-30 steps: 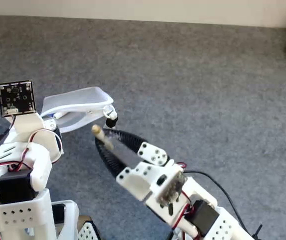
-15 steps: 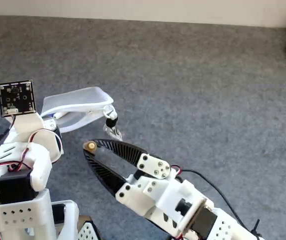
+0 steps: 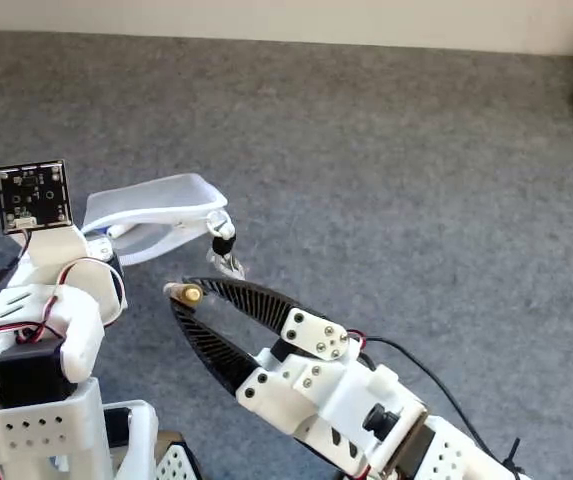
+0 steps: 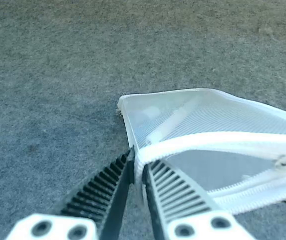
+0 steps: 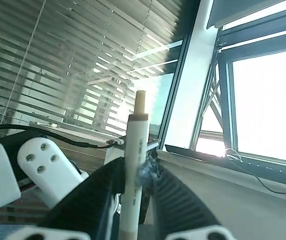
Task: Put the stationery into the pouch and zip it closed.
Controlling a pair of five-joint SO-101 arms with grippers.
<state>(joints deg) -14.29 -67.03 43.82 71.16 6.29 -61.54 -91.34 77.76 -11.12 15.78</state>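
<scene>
High view is showing the right claw [image 3: 179, 296] drawing back and rolling over since a second ago, so the pen [image 3: 183, 293] it is clamping is now pointing upward, near the pouch [image 3: 156, 212] but outside its mouth; insertion is probably needing a fresh aim. The left claw [image 4: 138, 167] is pinching the pouch rim, propping the mouth open. A grey, carpet-like table [image 3: 416, 170] is lying beneath, while slatted blinds [image 5: 73, 60] and bright windows [image 5: 267, 110] are showing behind.

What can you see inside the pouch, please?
Through the pouch mesh a pale, stick-like shape shows; what it is cannot be told. The left fingers and zip band cover part of the inside. The pen is outside, between the right fingers.
</scene>
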